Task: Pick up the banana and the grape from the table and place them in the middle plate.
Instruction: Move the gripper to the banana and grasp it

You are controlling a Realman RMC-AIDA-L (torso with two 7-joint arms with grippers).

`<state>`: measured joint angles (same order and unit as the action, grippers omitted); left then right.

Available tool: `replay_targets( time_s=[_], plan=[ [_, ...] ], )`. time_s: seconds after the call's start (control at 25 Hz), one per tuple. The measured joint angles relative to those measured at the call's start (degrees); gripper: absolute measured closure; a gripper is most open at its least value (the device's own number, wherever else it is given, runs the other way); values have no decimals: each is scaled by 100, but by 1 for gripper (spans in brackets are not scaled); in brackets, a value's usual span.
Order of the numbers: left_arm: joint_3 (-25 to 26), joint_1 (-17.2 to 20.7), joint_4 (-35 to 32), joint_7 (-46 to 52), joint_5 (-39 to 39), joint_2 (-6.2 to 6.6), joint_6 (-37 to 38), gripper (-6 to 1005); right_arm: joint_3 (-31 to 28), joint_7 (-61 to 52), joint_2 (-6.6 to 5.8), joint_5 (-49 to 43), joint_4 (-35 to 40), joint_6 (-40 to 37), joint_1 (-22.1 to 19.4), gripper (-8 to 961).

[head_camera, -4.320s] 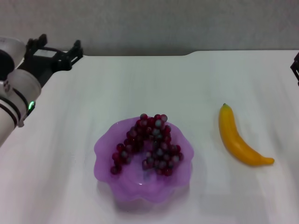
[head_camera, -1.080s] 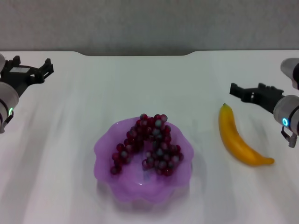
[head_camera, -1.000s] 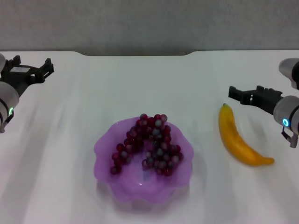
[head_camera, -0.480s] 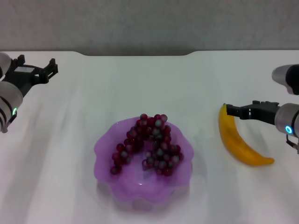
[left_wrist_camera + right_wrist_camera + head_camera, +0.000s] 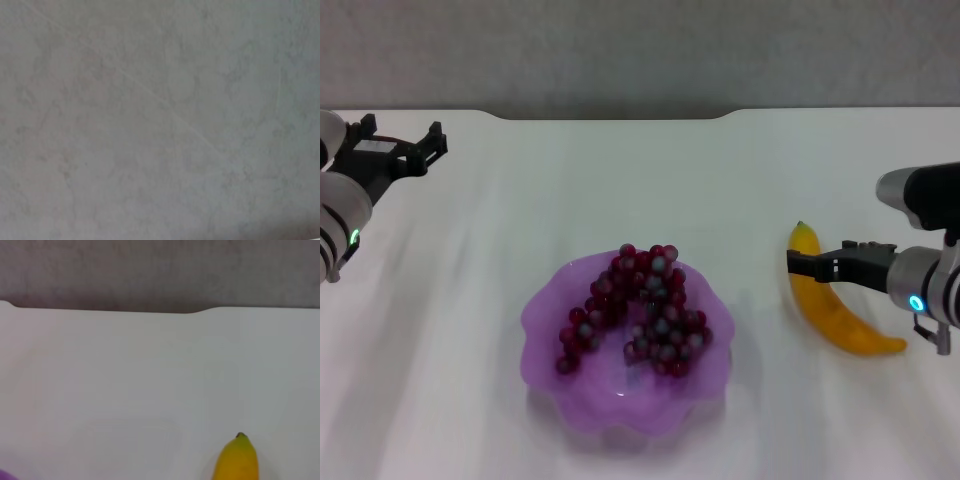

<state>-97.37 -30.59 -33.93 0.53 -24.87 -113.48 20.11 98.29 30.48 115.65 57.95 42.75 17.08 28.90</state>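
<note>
- The right gripper (image 5: 798,264) has come down and in from the right since a moment ago, and now sits right over the top half of the banana (image 5: 835,310).
- Its two black fingers are wide apart, but I cannot tell if they touch the fruit.
- The banana is smooth and yellow-orange, curved, with a small dark tip pointing to the back. It lies flat on the white table (image 5: 620,180), to the right of the middle plate (image 5: 545,315), and has not moved.
- The left gripper (image 5: 402,150) has moved down and to the left. It hangs at the far left, near the back edge, with its fingers spread wide.
- The purple plate has a wavy rim. The grape (image 5: 640,310) bunch, dark red with some grey ones, lies inside it.
</note>
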Motion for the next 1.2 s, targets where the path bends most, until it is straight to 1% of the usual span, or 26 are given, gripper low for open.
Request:
replay_targets(
  time_s=[0.16, 0.48, 0.76, 1.2],
  plan=[
    [0, 0, 0, 2, 0, 0, 2, 106, 353, -341, 2, 0, -79, -305, 5, 61],
    [-1, -12, 0, 18, -12, -7, 2, 106, 637, -500, 3, -1, -156, -333, 53, 62],
    [-1, -9, 4, 8, -9, -7, -20, 106, 714, -573, -9, -4, -155, -273, 2, 62],
    [35, 20, 16, 1, -8, -7, -32, 105, 649, -578, -26, -11, -196, -294, -67, 61]
  ],
)
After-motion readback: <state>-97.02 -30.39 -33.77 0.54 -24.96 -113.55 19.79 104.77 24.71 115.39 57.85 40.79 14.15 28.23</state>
